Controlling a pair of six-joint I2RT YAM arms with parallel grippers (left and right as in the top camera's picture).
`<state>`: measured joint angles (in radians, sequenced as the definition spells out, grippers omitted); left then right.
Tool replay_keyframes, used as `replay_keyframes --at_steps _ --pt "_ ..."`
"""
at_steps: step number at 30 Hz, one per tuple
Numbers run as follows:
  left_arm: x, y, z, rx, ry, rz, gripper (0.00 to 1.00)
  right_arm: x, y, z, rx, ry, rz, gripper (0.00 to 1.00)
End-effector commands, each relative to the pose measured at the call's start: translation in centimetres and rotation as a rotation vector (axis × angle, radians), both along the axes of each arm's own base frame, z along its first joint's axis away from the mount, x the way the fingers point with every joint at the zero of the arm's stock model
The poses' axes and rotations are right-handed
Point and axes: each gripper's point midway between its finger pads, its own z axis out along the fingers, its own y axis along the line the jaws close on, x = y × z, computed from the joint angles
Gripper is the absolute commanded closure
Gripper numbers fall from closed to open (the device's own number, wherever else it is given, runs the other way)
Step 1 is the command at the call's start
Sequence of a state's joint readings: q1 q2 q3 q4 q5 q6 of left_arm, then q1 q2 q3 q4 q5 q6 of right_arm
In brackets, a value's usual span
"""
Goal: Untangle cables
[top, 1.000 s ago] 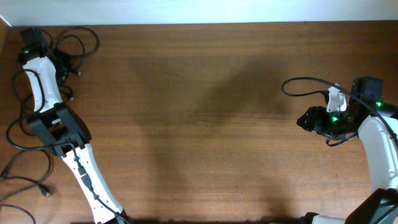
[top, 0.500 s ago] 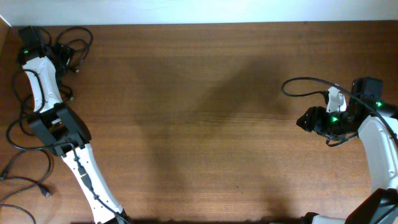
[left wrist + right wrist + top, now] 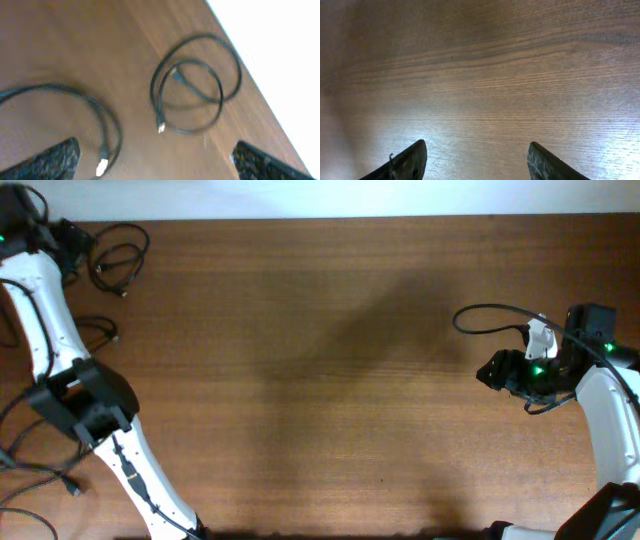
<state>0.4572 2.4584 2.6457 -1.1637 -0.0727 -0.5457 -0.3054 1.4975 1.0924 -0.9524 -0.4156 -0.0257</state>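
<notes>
Overhead, the left hand sits in the ten o'clock corner of the desk [image 3: 320, 400], partly cut off by the frame edge. In the left wrist view, which is blurred, the left hand [image 3: 155, 150] is seen released. Only its two fingertips appear, at the lower corners, set wide apart with a cable's plug end between them. A coiled cable [image 3: 192, 89] of two loose loops lies at one o'clock in that view, near the desk's far edge. It is kept apart from a second cable [image 3: 111, 131], whose arc is cut off at nine o'clock. Plug ends are made out only as pale specks. Overhead, further black cords [image 3: 70, 485] at eight o'clock are cropped by the frame, and what they are cannot be told. The right hand [image 3: 477, 145], at three o'clock overhead, is likewise released, with nothing held. Its fingers are cropped at the bottom of the right wrist view.
</notes>
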Motion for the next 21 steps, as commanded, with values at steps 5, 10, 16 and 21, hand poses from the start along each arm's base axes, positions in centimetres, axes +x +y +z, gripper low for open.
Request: replay_keyframes --at_steps 5,10,16,21 --pt "-4.9 -8.4 6.1 0.101 0.189 -0.304 0.01 0.9 -0.2 0.5 -0.002 -0.034 -0.007 0.36" --pt "-8.0 -16.6 5.5 0.108 0.4 -0.641 0.0 2.7 0.3 3.6 0.044 -0.119 0.012 0.33" --pt "-7.4 -28.0 3.8 -0.012 0.373 -0.988 0.01 3.3 0.2 4.6 0.041 -0.145 0.014 0.25" --pt "-8.0 -32.1 3.1 -0.016 0.399 -1.058 0.01 2.9 -0.3 4.2 0.004 -0.118 0.001 0.16"
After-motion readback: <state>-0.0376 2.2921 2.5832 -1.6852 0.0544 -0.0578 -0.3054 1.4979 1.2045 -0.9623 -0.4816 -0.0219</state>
